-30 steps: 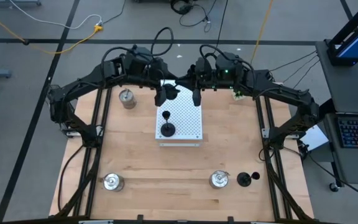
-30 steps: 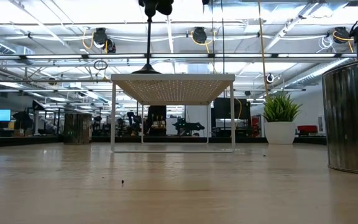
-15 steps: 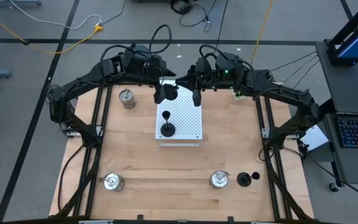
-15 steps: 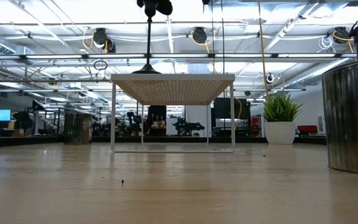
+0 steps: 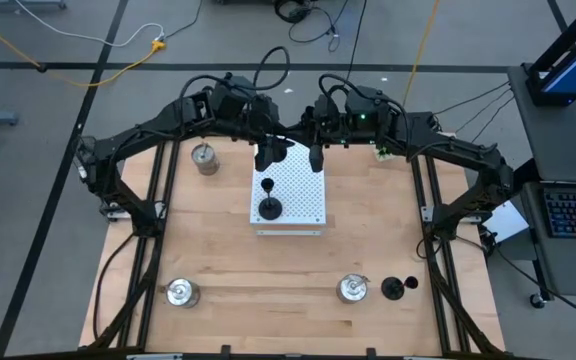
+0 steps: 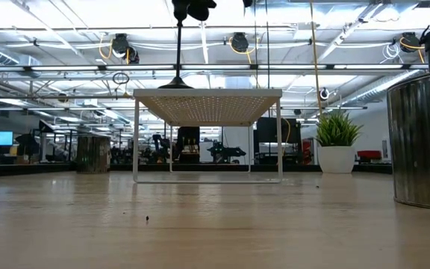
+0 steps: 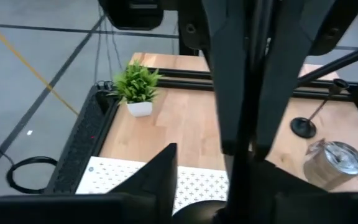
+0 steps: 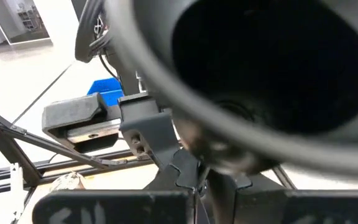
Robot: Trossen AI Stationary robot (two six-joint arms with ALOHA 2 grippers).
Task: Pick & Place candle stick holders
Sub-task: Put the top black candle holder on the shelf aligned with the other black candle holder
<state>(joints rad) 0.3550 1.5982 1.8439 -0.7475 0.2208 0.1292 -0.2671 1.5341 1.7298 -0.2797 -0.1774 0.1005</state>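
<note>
Overhead, left pincer (image 5: pixel 271 154) is closing above board (image 5: pixel 303 195).

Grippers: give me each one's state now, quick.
Left gripper: above the white perforated board; partly open, closing.
Right gripper: shut, holding a black candle holder.

From my low camera the black candle holder on the board is cut off at the top edge; beside it, a silver candle holder (image 6: pixel 422 138) runs off frame.
</note>
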